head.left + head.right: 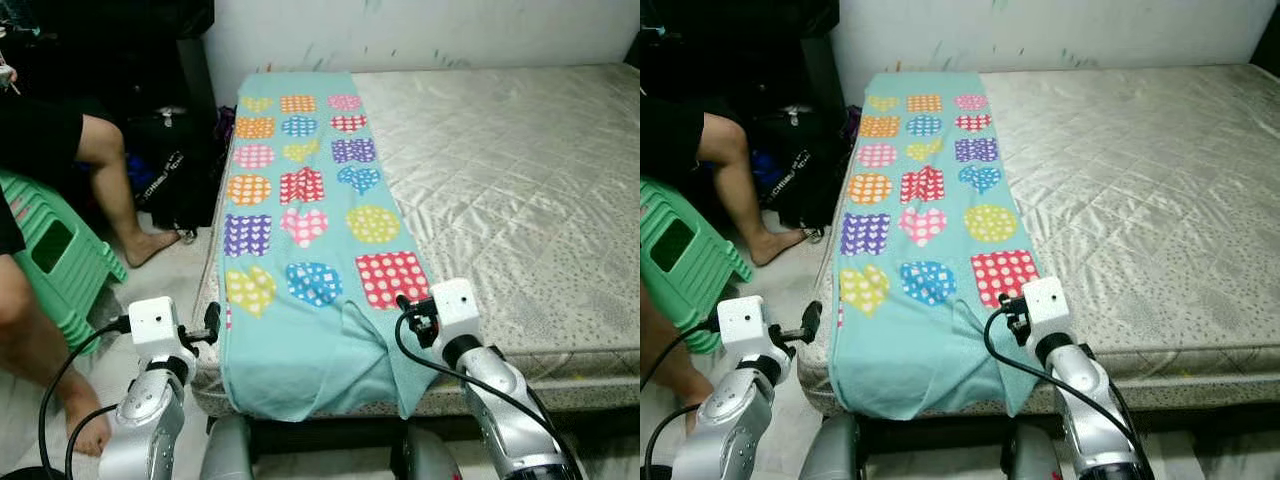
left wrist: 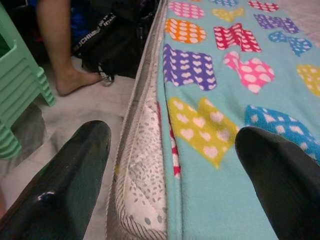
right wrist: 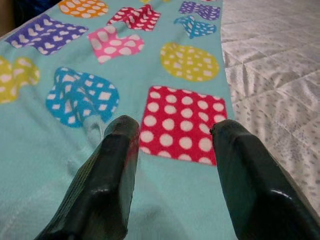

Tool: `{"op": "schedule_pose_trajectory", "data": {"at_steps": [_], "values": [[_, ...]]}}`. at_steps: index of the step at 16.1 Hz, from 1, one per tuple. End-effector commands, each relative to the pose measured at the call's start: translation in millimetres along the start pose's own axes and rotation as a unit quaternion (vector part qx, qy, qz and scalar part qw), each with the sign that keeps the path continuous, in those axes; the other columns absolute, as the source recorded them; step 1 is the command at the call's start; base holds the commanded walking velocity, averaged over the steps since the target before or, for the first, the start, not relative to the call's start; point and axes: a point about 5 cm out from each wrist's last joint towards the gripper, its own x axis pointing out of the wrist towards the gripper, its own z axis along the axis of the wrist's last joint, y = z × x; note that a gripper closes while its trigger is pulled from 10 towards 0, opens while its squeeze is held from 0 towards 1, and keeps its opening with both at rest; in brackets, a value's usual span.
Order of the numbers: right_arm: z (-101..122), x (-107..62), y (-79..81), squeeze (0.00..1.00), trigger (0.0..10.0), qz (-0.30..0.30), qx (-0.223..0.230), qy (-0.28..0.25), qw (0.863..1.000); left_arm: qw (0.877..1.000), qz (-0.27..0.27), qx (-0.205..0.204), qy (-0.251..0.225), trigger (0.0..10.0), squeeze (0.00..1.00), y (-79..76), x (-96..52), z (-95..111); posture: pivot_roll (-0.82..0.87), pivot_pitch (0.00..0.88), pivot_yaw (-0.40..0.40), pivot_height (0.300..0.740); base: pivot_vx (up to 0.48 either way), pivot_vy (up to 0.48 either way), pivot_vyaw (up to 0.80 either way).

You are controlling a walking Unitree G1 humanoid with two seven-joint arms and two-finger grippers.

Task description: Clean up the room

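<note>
Left eye view: a teal blanket (image 1: 310, 230) printed with coloured hearts, circles and squares lies lengthwise along the left side of a bare quilted mattress (image 1: 520, 190). Its near end hangs over the foot edge, and a fold puckers the cloth just beside the red dotted square. The blanket lies flat and nearly straight, so it is judged to be the thing being tidied, either spread or about to be folded.

The left gripper (image 2: 170, 165) stands at the blanket's near left corner. In the left wrist view its 2 black fingers (image 2: 70, 175) are spread wide, one over the floor side of the mattress edge and the other over the cloth, holding nothing. This straddle suits a pinch on the hem where it meets the mattress piping.

The right gripper (image 3: 170, 145) hovers low over the near right part of the blanket. Its fingers (image 3: 107, 170) are parted on either side of the red square, with no cloth between them. The placement mirrors the left, so both near corners could be taken together.

Beside the bed sits a person, whose bare leg (image 1: 120, 190) and foot rest on the pale floor next to a stack of green stools (image 1: 55, 260) and a black bag (image 1: 175, 170). Judgement: no grasp is made yet.
</note>
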Motion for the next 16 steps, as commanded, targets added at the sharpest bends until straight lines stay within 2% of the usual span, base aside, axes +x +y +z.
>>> {"op": "schedule_pose_trajectory", "data": {"at_steps": [1, 5, 7, 11, 14, 16], "values": [[1.6, -0.5, 3.1, 0.0, 10.0, 0.006, 0.004, -0.003, 1.0, 1.0, 0.005, 0.004, 0.002, 10.0, 0.0, 3.2, -1.0, 0.8, -0.13, 0.0, 0.017, 0.551, 0.0, 0.0, 0.0], [0.3, 2.0, 1.9, 0.0, 10.0, 0.009, -0.009, 0.011, 1.0, 1.0, 0.004, 0.005, 0.004, 10.0, 0.0, 2.8, -0.3, 0.3, -0.13, 0.0, 0.016, 0.551, 0.0, 0.0, 0.0], [-6.8, 2.4, 3.5, 0.0, 10.0, 0.022, -0.029, 0.04, 0.999, 1.0, 0.005, 0.005, 0.008, 10.0, 0.0, 2.9, 0.3, -1.3, -0.13, 0.0, 0.014, 0.546, 0.0, 0.0, 0.0], [-10.6, -2.5, 14.6, 0.0, 10.0, 0.046, -0.026, 0.044, 0.998, 1.0, 0.003, 0.006, 0.015, 10.0, 0.0, 0.8, 0.4, -3.5, -0.13, 0.0, 0.025, 0.492, 0.0, 0.0, 0.0], [-11.0, -1.9, 18.9, 0.0, 10.0, 0.048, -0.022, 0.05, 0.997, 1.0, -0.004, 0.005, 0.017, 10.0, 0.0, -1.9, 2.0, -2.8, -0.13, 0.005, 0.035, 0.492, 0.0, 0.0, 0.0], [-13.9, -0.3, 23.0, 0.0, 10.0, 0.055, -0.022, 0.073, 0.996, 1.0, -0.009, 0.004, 0.015, 10.0, 0.0, -5.4, 3.3, -0.2, -0.13, 0.026, 0.041, 0.492, 0.0, 0.0, 0.0]]}}
